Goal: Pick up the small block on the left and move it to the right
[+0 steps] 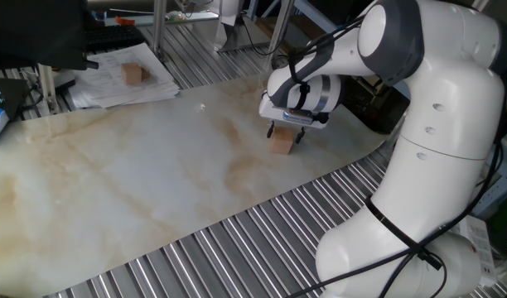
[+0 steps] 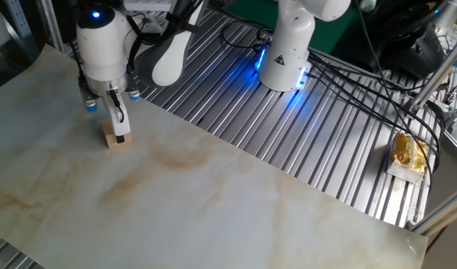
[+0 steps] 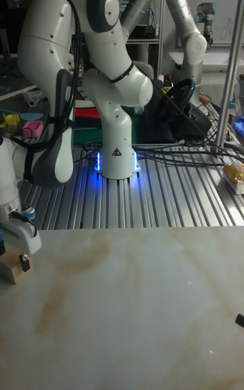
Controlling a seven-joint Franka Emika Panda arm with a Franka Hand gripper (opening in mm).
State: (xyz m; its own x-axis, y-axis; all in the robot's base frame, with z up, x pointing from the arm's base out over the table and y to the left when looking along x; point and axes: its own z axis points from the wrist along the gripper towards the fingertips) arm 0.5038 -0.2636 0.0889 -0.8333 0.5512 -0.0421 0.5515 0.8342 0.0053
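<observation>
While resting on the table (image 1: 154, 190), small block (image 1: 281, 145) sits directly beneath fingers (image 1: 287, 133), which straddle it; they do not grip it.

Small block (image 1: 281, 144) sits on tabletop (image 1: 137, 182), near its edge on the arm's side. End effector (image 1: 285, 132) directly above it, fingers either side of block. Second block (image 1: 134, 74) on papers (image 1: 113, 83) off the far corner, well apart. Arm base (image 2: 284, 63) on the slatted surface (image 2: 325, 142) beside the tabletop.
</observation>
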